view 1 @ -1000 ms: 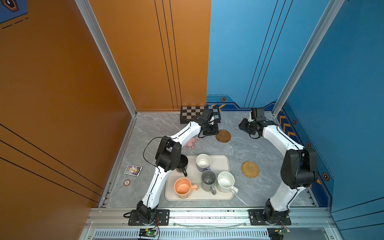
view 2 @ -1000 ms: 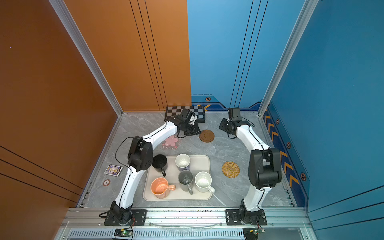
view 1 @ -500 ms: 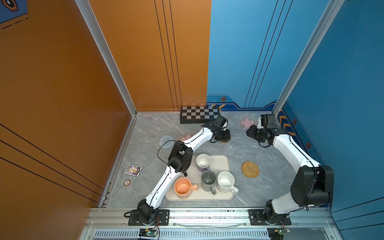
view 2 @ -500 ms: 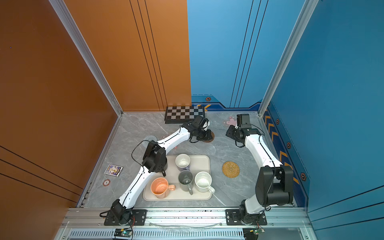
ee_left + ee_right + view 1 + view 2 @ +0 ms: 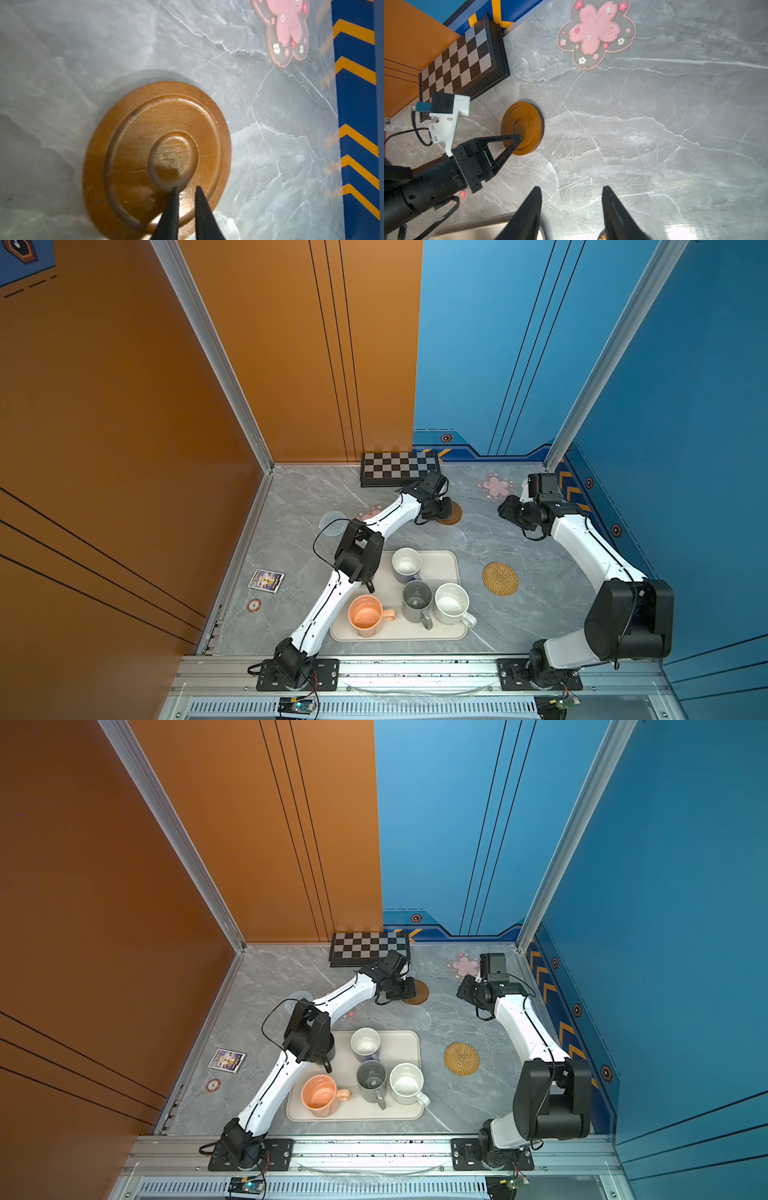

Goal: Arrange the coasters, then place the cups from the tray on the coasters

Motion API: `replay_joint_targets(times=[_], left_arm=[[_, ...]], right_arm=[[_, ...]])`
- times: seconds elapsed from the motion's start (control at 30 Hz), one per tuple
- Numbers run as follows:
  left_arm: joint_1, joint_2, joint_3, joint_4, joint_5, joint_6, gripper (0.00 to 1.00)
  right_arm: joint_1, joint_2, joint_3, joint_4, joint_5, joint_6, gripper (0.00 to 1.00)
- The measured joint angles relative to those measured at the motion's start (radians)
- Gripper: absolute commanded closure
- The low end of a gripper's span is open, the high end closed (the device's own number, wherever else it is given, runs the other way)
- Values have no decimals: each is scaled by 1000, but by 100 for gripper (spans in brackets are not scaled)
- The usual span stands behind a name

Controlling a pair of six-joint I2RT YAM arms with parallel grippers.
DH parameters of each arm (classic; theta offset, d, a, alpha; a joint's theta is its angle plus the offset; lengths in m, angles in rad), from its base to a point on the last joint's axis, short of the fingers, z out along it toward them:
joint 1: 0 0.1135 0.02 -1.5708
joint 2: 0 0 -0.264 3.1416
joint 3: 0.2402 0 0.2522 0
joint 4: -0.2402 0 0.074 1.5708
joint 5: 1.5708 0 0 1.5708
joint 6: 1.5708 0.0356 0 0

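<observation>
Probably the stiff wooden coaster will slide under your nearly closed left gripper; grip its rim, right gripper open.

2 tops: high, downward (twins) | wrists: near, share brown coaster

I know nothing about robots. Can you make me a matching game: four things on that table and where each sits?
1. brown round wooden coaster
2. woven tan rattan coaster
3. uncovered pink flower-shaped coaster
4. orange-peach mug

A. on the cream rectangular tray
B. near the grey marble table's far right corner
C. under the left gripper's tips
D. on the table, right of the tray

Pairs: 1-C, 2-D, 3-B, 4-A.
</observation>
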Motion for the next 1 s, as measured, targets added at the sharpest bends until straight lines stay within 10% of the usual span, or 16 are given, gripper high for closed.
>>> replay_joint_targets(times=[1.0], left_arm=[[78, -169, -229, -146, 0, -66, 82]], right_arm=[[6, 42, -19, 21, -41, 39, 49]])
